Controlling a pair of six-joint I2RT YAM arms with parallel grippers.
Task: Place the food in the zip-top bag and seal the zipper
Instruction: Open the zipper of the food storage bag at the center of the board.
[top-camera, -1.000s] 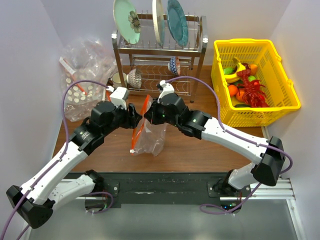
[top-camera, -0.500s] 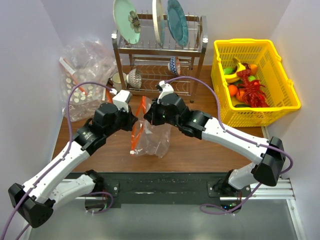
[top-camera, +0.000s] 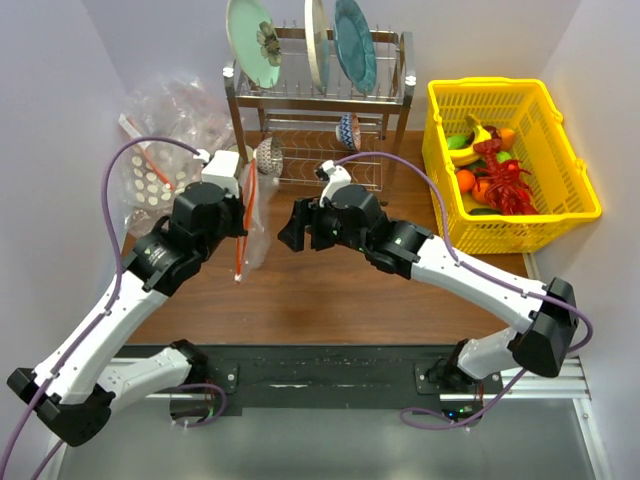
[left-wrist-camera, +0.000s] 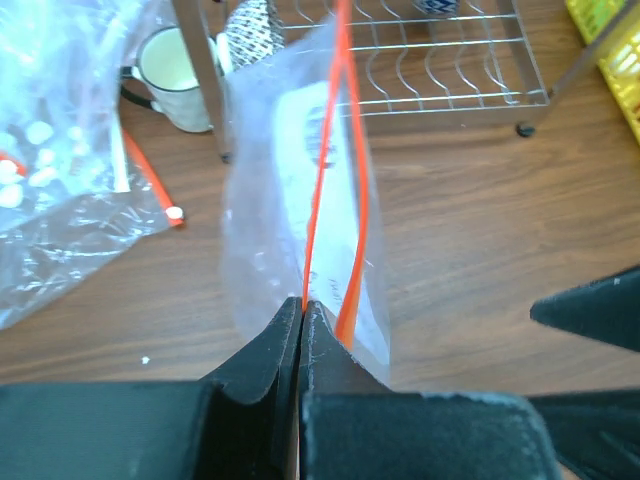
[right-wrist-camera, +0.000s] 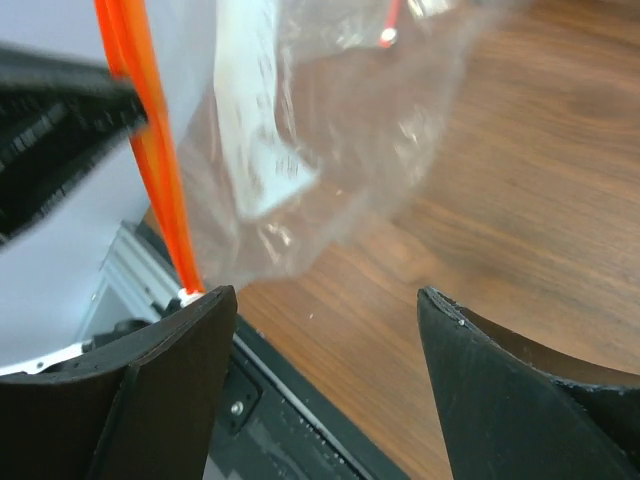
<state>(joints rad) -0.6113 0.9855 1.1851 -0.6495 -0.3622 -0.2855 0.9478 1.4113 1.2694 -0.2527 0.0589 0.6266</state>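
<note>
The zip-top bag (top-camera: 254, 215) hangs edge-on over the table, pinched at its top edge by my left gripper (top-camera: 243, 218). In the left wrist view the jaws (left-wrist-camera: 301, 305) are shut on the orange zipper (left-wrist-camera: 322, 170) of the clear bag (left-wrist-camera: 270, 220). My right gripper (top-camera: 290, 228) stands open just right of the bag and is apart from it. In its own view (right-wrist-camera: 326, 292) nothing lies between the fingers, and the bag (right-wrist-camera: 330, 130) and zipper (right-wrist-camera: 150, 150) hang ahead. The food lies in the yellow basket: the red lobster (top-camera: 510, 185) and an orange (top-camera: 465, 180) among other toy fruit.
The yellow basket (top-camera: 583, 205) stands at the right. A metal dish rack (top-camera: 385, 95) with plates and bowls is at the back. A heap of clear dotted bags (top-camera: 165, 150) fills the back left. A white mug (left-wrist-camera: 175, 70) sits by the rack's leg.
My right gripper has opened and let go of the bag. The left gripper closed on the zipper edge and carried the bag up and to the left, off the table.
</note>
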